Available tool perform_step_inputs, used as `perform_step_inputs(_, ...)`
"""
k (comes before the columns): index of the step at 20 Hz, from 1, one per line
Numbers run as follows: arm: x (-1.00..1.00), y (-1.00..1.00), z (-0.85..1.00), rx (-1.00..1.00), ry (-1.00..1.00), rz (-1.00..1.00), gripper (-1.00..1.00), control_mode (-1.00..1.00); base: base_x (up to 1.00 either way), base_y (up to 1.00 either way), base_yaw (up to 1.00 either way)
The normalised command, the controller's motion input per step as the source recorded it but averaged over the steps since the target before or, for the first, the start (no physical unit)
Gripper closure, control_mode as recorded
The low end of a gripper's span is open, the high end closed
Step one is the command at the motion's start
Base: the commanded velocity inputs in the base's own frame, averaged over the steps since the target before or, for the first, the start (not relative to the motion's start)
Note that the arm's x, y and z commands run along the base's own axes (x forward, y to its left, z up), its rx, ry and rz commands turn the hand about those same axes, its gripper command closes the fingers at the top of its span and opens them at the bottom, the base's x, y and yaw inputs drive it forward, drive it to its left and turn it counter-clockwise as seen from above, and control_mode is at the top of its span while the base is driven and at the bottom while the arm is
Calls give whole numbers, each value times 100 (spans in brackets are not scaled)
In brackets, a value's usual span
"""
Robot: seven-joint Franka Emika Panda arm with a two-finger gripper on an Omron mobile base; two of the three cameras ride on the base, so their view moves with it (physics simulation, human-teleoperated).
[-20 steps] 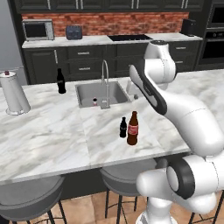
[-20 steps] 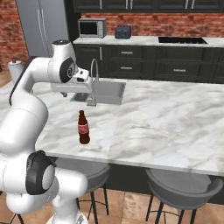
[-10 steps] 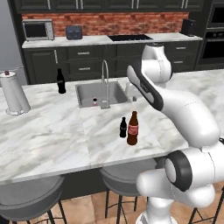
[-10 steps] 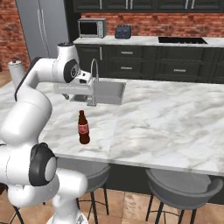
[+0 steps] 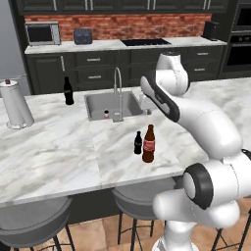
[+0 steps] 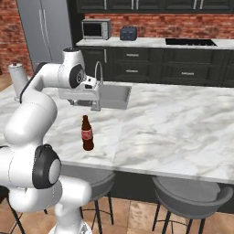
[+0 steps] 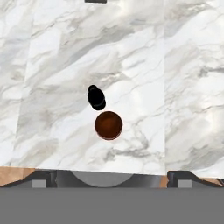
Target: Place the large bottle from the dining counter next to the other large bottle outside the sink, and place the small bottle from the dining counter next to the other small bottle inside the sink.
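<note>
The large bottle [image 5: 148, 143] [image 6: 87, 133], brown with a red label, stands on the dining counter [image 5: 54, 152] near its front edge. The small bottle [image 5: 138, 142], short and black, stands just left of it. From above, the hand view shows the brown cap [image 7: 108, 125] with the small bottle [image 7: 96, 97] beside it. My gripper [image 6: 83, 102] [image 7: 111, 178] hangs open above the counter, higher than both bottles and holding nothing. The other large bottle [image 5: 68, 91] stands left of the sink [image 5: 98, 100]. Inside the basin is the other small bottle [image 5: 106, 114].
A curved chrome faucet [image 5: 117, 93] rises at the sink's front edge, close to my hand. A paper towel roll [image 5: 13, 104] stands at the counter's far left. Grey stools [image 5: 32, 225] [image 6: 192, 194] sit below the front edge. The back wall has dark cabinets and a microwave [image 5: 42, 33].
The arm's elbow has risen a little and the hand has settled slightly lower over the counter. The bottles have not moved, and the jaws stay open.
</note>
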Motion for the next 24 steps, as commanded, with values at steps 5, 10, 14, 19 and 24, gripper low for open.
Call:
perform_step_inputs(5,35,0,-5,0,2,0,-100,-100,0,0,0)
perform_step_inputs(10,10,1,-15,0,3,0,-100,-100,0,0,0)
perform_step_inputs(14,0,1,-31,0,0,0,-100,-100,0,0,0)
perform_step_inputs(19,0,5,-34,0,0,0,-100,-100,0,0,0)
perform_step_inputs(24,0,3,-25,0,0,1,-100,-100,0,0,0)
